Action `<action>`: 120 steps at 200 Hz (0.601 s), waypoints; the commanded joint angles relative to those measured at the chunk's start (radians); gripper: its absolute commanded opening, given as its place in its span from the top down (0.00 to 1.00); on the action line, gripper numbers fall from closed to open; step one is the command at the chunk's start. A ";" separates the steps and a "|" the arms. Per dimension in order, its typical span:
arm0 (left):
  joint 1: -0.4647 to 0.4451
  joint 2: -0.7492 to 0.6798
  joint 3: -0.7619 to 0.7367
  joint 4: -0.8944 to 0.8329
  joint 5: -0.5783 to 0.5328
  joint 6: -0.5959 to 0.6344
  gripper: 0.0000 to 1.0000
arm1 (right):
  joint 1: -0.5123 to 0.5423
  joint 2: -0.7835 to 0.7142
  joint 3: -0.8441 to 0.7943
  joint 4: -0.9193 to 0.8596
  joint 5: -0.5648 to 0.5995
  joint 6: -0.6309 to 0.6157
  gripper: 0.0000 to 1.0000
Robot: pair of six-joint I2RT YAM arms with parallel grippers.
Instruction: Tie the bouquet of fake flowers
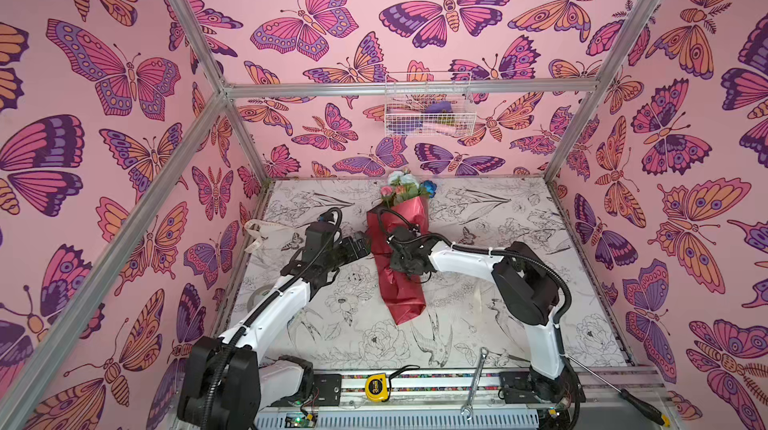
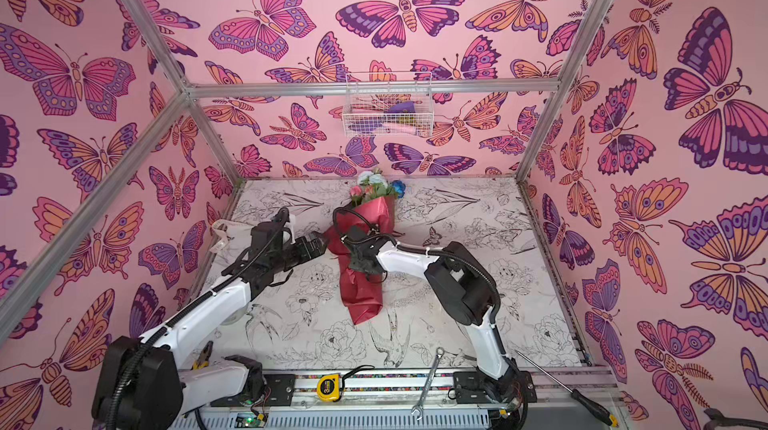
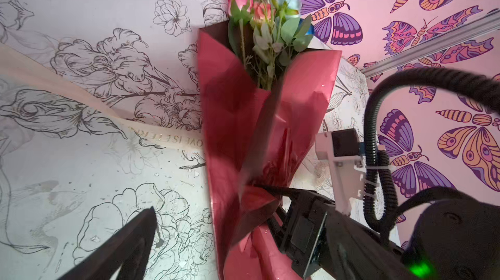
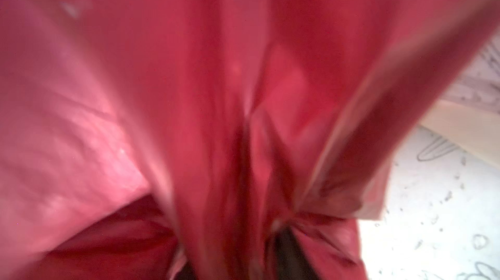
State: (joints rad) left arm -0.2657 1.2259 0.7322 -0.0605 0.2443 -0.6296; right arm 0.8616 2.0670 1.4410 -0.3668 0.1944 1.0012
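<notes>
We see the bouquet of fake flowers [image 1: 402, 299] lying at the middle of the table [image 1: 478, 324] in both top views. Its pink, peach, pale and blue heads point to 12 o'clock and the crumpled foot of its dark red wrapping points to 6 o'clock.

The left tool [image 1: 360, 243] sits at the bouquet's 9 o'clock, just beside the paper's edge. Its jaws are spread as wide as they go and hold nothing. One dark finger [image 3: 130, 243] shows over bare table in the left wrist view.

The right tool [image 3: 272, 205] reaches in from 3 o'clock and presses into the pinched waist of the wrapping. Red paper fills the right wrist view and hides the jaws, which stand partly open, so we cannot tell whether they grip the paper.

A cream ribbon [image 3: 151, 132] with small lettering runs across the table from 9 o'clock up to the wrapping's edge and goes out of sight there. A looped part of it lies by the table's edge at about 10 o'clock.
</notes>
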 commanded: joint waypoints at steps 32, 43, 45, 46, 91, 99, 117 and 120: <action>0.007 0.001 0.011 -0.048 0.051 0.023 0.01 | -0.004 -0.105 -0.009 -0.081 0.051 -0.025 0.28; 0.006 0.001 0.017 -0.060 0.048 0.035 0.00 | -0.008 -0.126 -0.017 -0.086 0.053 -0.029 0.24; 0.006 0.002 0.018 -0.063 0.047 0.038 0.00 | -0.008 -0.131 -0.019 -0.087 0.053 -0.030 0.23; 0.006 0.003 0.019 -0.064 0.047 0.039 0.00 | -0.008 -0.132 -0.019 -0.087 0.052 -0.031 0.23; 0.004 0.094 0.021 -0.085 0.063 0.063 0.03 | -0.013 -0.216 -0.051 -0.098 0.042 -0.059 0.15; 0.002 0.114 0.023 -0.084 0.080 0.068 0.04 | -0.013 -0.232 -0.055 -0.101 0.038 -0.064 0.15; -0.010 0.152 0.023 -0.071 0.115 0.067 0.09 | -0.014 -0.261 -0.069 -0.106 0.030 -0.075 0.15; -0.014 0.158 0.022 -0.066 0.117 0.067 0.10 | -0.013 -0.265 -0.070 -0.107 0.028 -0.076 0.15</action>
State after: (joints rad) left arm -0.2676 1.3441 0.7441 -0.1108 0.3054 -0.5835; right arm 0.8520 1.8473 1.3941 -0.4362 0.2188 0.9466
